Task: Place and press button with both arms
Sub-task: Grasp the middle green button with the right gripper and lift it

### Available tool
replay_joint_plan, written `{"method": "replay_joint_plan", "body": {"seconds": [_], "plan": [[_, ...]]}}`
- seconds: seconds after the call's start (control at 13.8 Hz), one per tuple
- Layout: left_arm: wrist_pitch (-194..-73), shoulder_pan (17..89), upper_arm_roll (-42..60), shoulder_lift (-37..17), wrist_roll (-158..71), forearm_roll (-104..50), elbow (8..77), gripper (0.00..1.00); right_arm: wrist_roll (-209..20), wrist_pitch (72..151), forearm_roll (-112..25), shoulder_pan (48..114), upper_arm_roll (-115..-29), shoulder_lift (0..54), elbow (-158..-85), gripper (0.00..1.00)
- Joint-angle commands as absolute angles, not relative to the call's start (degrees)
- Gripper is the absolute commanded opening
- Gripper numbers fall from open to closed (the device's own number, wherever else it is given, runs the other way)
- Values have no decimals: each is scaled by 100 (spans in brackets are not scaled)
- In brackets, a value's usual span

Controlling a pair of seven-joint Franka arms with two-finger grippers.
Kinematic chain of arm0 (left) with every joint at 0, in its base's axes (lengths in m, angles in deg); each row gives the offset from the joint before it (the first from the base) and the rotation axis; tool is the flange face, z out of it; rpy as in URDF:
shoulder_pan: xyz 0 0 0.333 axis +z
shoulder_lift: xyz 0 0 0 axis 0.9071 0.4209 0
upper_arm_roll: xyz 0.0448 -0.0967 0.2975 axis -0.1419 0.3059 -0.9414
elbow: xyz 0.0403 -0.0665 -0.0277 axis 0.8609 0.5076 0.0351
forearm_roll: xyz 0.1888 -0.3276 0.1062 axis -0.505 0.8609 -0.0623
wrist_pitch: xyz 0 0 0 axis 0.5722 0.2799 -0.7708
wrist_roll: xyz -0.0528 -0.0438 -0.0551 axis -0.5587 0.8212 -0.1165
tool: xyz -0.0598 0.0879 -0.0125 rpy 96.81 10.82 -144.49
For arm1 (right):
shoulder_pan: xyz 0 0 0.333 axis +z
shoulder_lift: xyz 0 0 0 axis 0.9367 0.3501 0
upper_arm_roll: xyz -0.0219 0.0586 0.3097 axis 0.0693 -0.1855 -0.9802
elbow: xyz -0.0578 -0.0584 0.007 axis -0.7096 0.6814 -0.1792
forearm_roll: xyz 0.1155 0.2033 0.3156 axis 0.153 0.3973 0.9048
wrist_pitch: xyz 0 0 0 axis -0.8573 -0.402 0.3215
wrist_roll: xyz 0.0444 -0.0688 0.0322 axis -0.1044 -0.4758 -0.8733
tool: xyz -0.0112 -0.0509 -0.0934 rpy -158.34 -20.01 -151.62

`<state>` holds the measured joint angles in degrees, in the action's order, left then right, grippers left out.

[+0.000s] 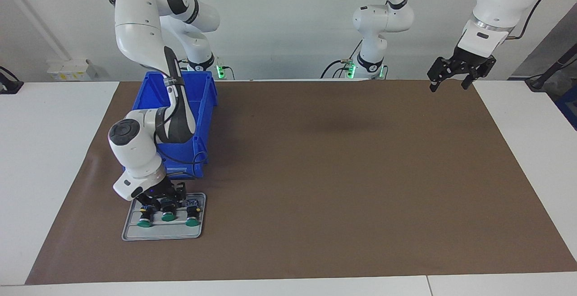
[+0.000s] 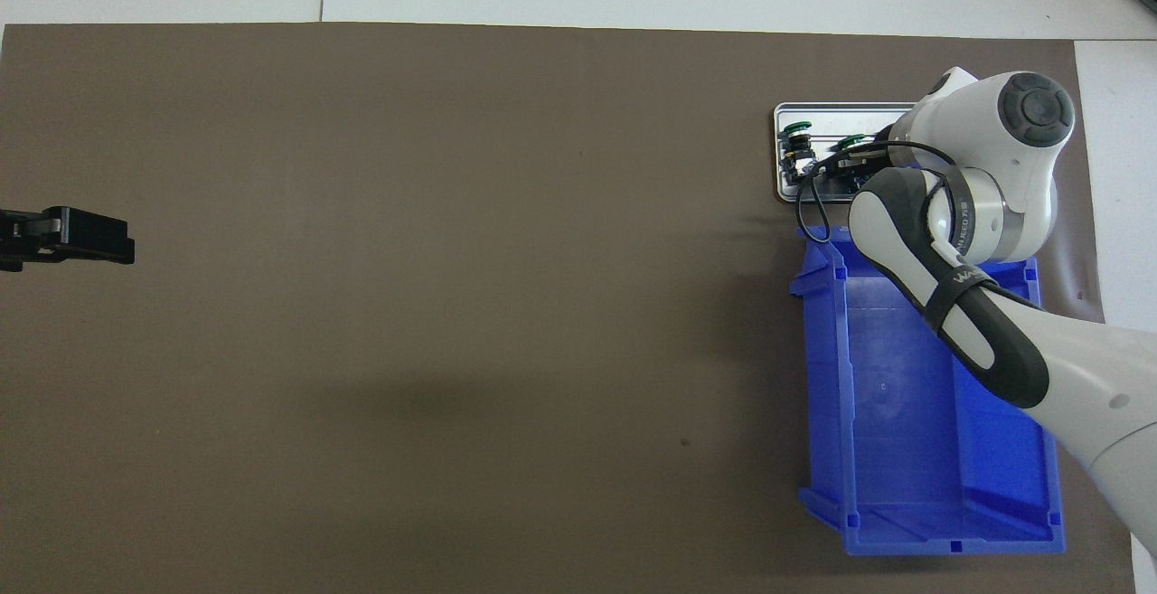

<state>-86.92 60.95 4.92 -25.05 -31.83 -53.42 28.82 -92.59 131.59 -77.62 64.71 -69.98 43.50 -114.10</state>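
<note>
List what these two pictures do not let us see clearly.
- Overhead view: the right arm covers part of the grey tray and one of the three buttons.
- Facing view: whether the right hand already grips the middle button is too small to tell.
- Overhead view: the picture's edge cuts off the left hand.

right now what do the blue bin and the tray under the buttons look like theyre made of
Blue bin: looks like moulded plastic, with uniform saturated colour, a slight sheen and ribbed rims. Tray: probably metal or grey plastic, pale grey with a raised rim and rounded corners; the look leaves it open. Buttons: apparently plastic, with glossy green caps on dark barrels.
</note>
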Motion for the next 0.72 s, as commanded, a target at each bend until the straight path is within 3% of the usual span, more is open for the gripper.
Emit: {"method": "replay_joint_plan", "body": {"seconds": [0.0, 0.65], "plan": [[-8639, 6116, 510, -2542, -3172, -5443, 2925, 100, -9371, 13126, -7806, 6423, -7031, 4184, -11496, 0], [-8639, 6116, 502, -2542, -3172, -5443, 2925, 100, -7881, 12045, -7806, 6642, -7005, 3261, -11487, 0]]}}
